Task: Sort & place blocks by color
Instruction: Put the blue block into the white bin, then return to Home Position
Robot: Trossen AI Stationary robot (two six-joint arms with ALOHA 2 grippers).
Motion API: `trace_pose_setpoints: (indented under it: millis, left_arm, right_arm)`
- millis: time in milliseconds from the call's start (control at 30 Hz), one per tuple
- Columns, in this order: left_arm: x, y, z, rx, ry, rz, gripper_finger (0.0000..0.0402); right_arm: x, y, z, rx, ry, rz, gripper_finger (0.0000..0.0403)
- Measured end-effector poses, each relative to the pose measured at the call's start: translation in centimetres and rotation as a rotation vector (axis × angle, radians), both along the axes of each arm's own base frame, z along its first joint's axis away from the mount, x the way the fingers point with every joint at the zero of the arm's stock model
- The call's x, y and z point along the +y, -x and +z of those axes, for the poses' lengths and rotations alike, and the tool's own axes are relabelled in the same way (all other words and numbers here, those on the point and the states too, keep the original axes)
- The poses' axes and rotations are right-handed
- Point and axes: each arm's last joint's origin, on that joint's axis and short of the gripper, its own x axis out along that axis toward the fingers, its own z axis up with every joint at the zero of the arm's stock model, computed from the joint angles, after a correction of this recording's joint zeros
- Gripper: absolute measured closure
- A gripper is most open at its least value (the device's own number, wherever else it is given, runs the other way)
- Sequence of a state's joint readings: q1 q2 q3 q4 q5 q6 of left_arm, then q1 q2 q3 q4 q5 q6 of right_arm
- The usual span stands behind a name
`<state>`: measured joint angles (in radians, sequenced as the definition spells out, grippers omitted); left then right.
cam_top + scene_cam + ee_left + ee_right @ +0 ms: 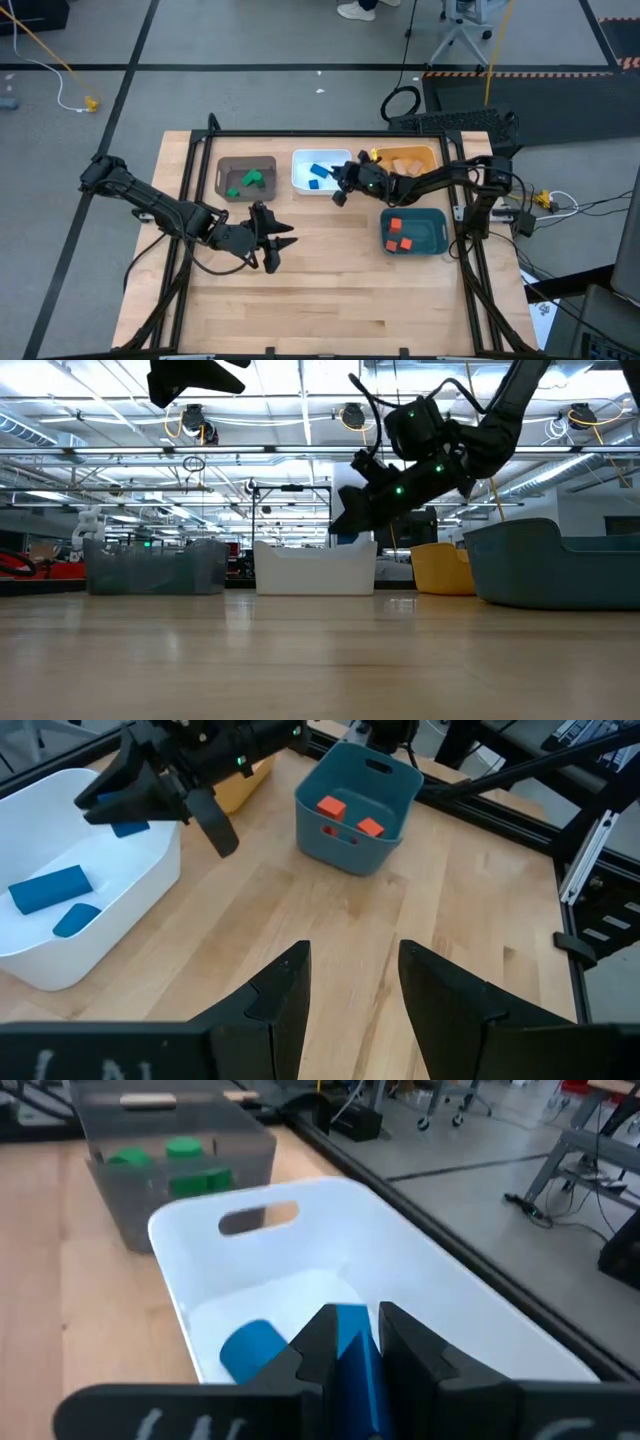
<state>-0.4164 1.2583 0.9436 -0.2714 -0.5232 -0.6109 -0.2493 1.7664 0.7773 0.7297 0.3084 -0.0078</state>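
Observation:
Four bins stand along the far part of the table. The grey bin [247, 178] holds green blocks [185, 1165], the white bin [320, 172] holds blue blocks [48, 888], the orange bin [405, 160] holds pale blocks, and the teal bin [413, 230] holds red blocks [333, 808]. My right gripper [352, 1325] hangs over the white bin's right end, shut on a blue block [352, 1365]. Another blue block [250, 1348] lies on the bin's floor below it. My left gripper [350, 990] is open over bare wood, left of the table's middle [272, 245]. My right gripper pinches the blue block's two sides [350, 1342] between its two fingers. The fingers come from the table's right side, slanting a little downward. The block is lifted clear, above the inside of the white bin.
Black frame rails [470, 240] run along the table's left, right and far sides. Bare wood [350, 300] fills the near half of the table. The teal bin stands near the right rail, nearer than the orange bin.

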Motion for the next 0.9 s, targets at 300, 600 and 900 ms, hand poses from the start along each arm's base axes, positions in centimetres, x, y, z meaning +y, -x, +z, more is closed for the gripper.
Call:
trace_pose_setpoints:
  millis: [300,600,900]
  left_arm:
    - [0.00,0.00,0.00,0.001,-0.001,0.000,0.0247]
    - [0.00,0.00,-0.01,0.001,-0.001,0.000,0.0247]
    - [0.00,0.00,-0.01,0.001,-0.001,-0.001,0.0247]
  right_arm:
    - [-0.03,-0.09,-0.62,0.019,-0.004,0.000,0.0358]
    - [-0.04,-0.08,-0.64,0.008,-0.023,-0.008,0.0346]
    - [-0.04,-0.09,-0.63,0.007,-0.023,-0.009,0.0281]
